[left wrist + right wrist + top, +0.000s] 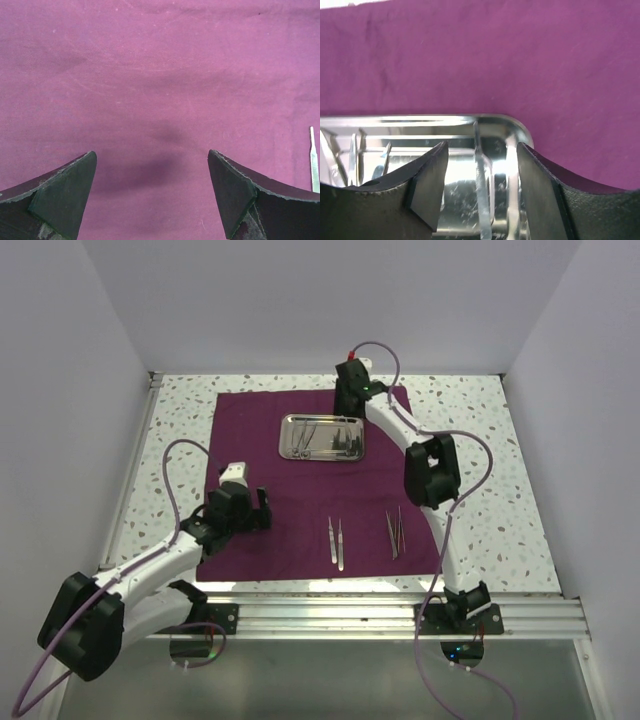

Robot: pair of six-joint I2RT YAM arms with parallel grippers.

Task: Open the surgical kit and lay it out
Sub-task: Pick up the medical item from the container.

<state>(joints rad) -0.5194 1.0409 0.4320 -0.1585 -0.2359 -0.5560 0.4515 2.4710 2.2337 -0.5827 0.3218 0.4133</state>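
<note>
The surgical kit's dark purple cloth (250, 440) lies spread flat on the table. A shiny steel tray (290, 421) sits on its far half with several silver instruments (318, 440) inside. Two pairs of tweezers (335, 541) (395, 532) lie on the near half. My right gripper (348, 410) hangs open over the tray's far right corner. In the right wrist view its jaws (481, 150) straddle a thin silver instrument (482, 190) without touching it, beside the tray's rim (512, 122). My left gripper (255, 512) (151, 155) is open over bare cloth (160, 75).
The speckled tabletop (500, 470) shows around the cloth, with white walls on three sides. A metal rail (400, 615) runs along the near edge. One scalpel handle's tip (313, 160) shows at the right edge of the left wrist view.
</note>
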